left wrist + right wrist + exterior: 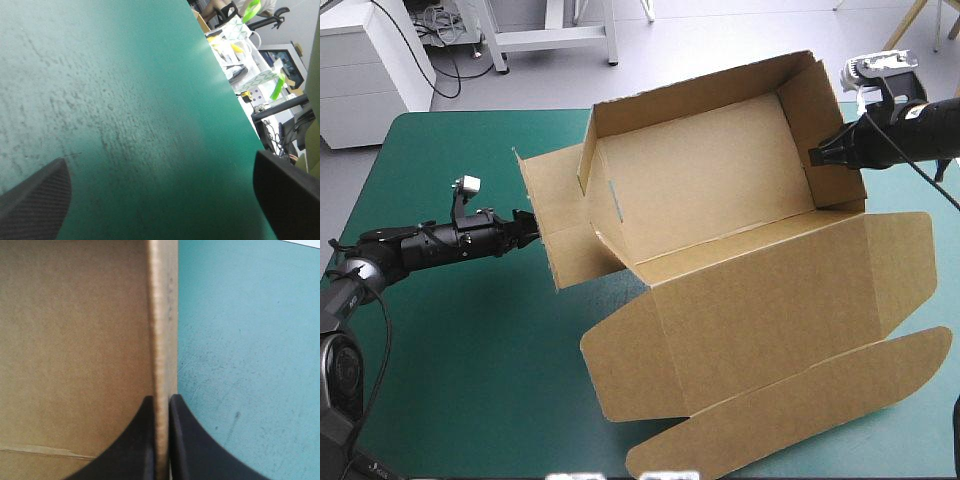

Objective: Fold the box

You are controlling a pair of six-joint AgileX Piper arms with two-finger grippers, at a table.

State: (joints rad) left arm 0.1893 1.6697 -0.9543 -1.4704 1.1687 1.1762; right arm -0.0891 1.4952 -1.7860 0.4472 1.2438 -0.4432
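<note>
Teal-green cover (470, 340) bears the box (720, 190), long axis left-right, lid (770, 310) nearest the robot.

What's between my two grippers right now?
The box: in the high view its raised tray fills the stretch, from the flap at the left gripper to the wall the right gripper pinches.
</note>
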